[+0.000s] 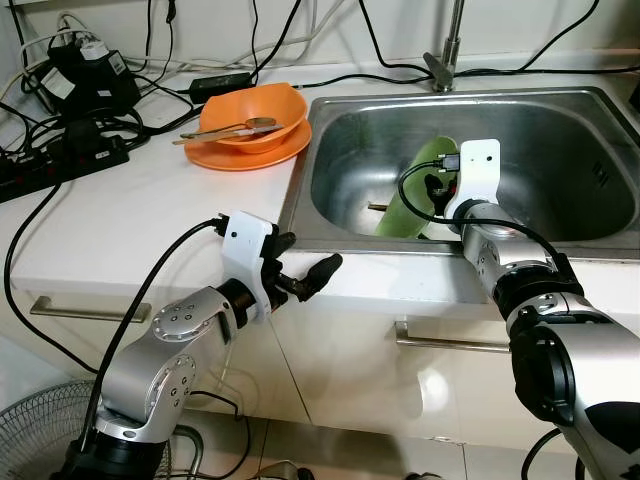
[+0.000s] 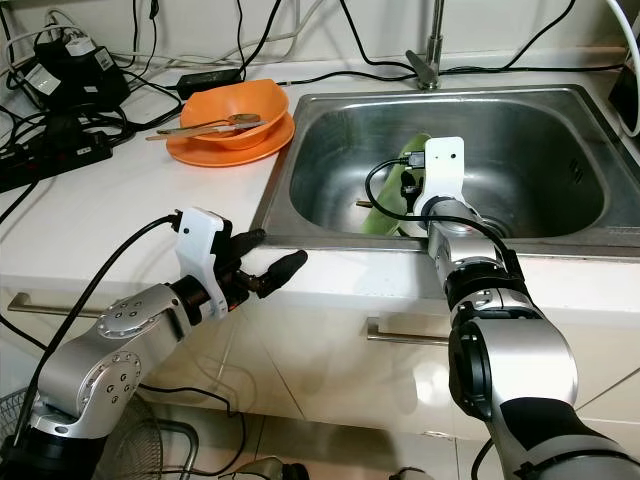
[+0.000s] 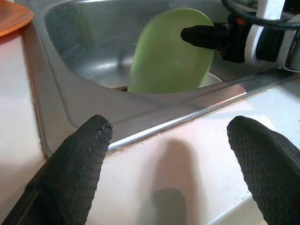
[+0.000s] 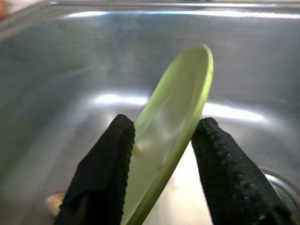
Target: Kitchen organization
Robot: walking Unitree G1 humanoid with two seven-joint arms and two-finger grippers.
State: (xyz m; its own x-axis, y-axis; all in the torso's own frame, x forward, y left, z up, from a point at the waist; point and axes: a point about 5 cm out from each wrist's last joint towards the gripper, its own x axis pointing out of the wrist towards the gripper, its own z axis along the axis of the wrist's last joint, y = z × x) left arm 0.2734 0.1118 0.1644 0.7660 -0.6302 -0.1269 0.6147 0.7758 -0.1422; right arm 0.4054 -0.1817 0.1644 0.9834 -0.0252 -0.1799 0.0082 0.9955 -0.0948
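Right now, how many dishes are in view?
4: an orange bowl on an orange plate on the counter, a green plate tilted in the sink between the right gripper fingers, and a white dish beneath it. More may be hidden beneath.

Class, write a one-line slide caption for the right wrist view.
Right gripper closes its fingers on a tilted green plate inside the steel sink.

1. A pale green plate [image 4: 173, 122] is showing against the dull silver sink [image 1: 560, 130].
2. Black, dimpled fingers [image 3: 75, 159] are framing white counter [image 1: 140, 220].
3. An orange bowl [image 1: 255, 115] is sitting on an orange plate [image 1: 240, 155].
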